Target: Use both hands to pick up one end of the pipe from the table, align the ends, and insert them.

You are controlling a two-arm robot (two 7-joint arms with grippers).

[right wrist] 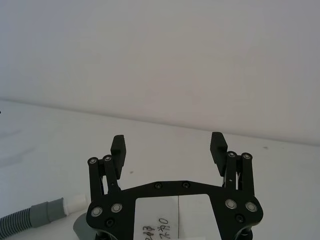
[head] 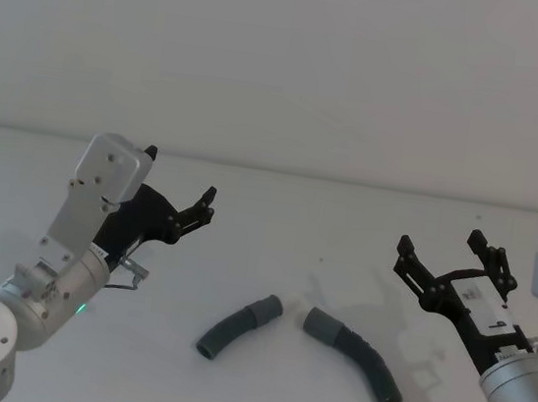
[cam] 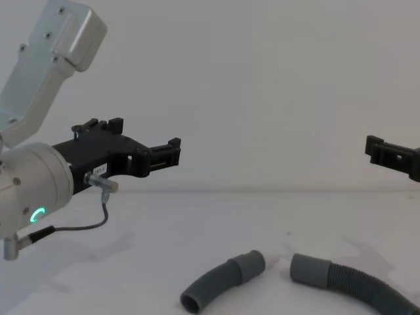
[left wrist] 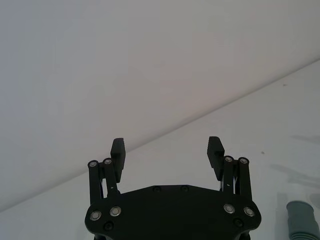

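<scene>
The pipe lies on the white table as two dark grey corrugated pieces. The left piece [head: 239, 326] [cam: 220, 283] and the right piece [head: 353, 356] [cam: 357, 283] point their cuffed ends at each other across a small gap. The left piece's end [right wrist: 75, 202] is narrower and white-tipped, and the right piece's cuff [cam: 310, 270] is wider. My left gripper [head: 181, 174] [left wrist: 167, 145] [cam: 146, 136] hovers open and holds nothing, up and to the left of the pieces. My right gripper [head: 440, 240] [right wrist: 169, 142] hovers open to their right, also holding nothing.
The white table [head: 276, 222] runs back to a plain white wall [head: 287, 65]. A thin grey cable [cam: 79, 226] loops below my left wrist. A grey cuff [left wrist: 301, 220] shows in the corner of the left wrist view.
</scene>
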